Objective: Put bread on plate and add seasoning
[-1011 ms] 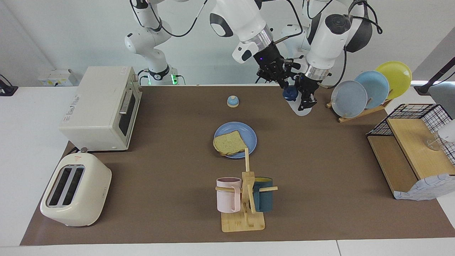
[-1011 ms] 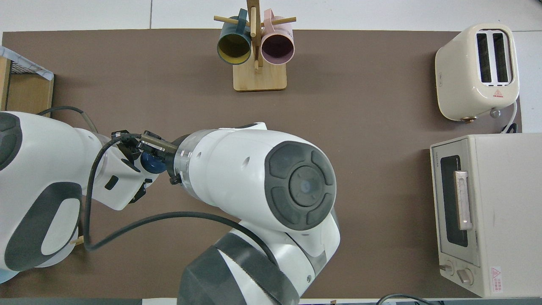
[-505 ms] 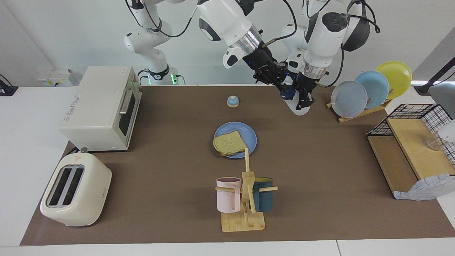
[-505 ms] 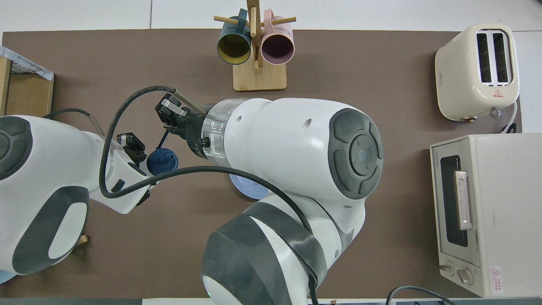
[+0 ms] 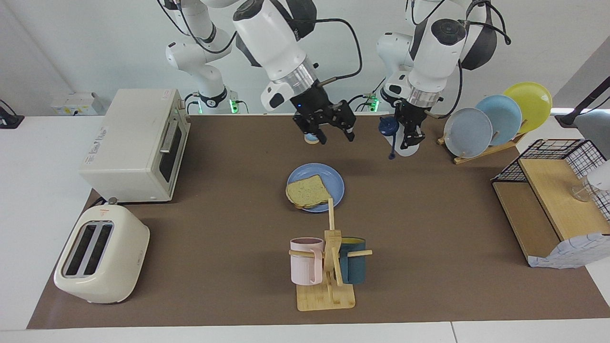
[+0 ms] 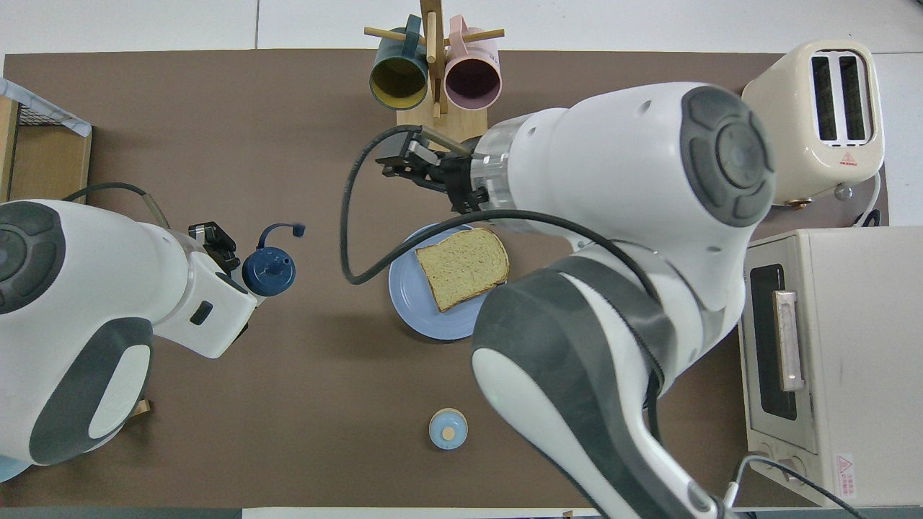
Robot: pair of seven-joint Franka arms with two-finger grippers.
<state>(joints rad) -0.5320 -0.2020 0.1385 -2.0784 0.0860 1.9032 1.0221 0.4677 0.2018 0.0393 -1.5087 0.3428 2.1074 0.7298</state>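
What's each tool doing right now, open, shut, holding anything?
Left tool: shut on the seasoning, held up over the table.
Right tool: open, empty, in the air near the plate.

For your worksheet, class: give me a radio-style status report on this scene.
Left gripper shut on seasoning bottle, raised. Right gripper open, empty, above mat. Bread on plate. Path clear.

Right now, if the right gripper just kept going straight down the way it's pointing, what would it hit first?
Probably bare mat: the open right gripper hangs pointing down close by the plate, above the brown mat.
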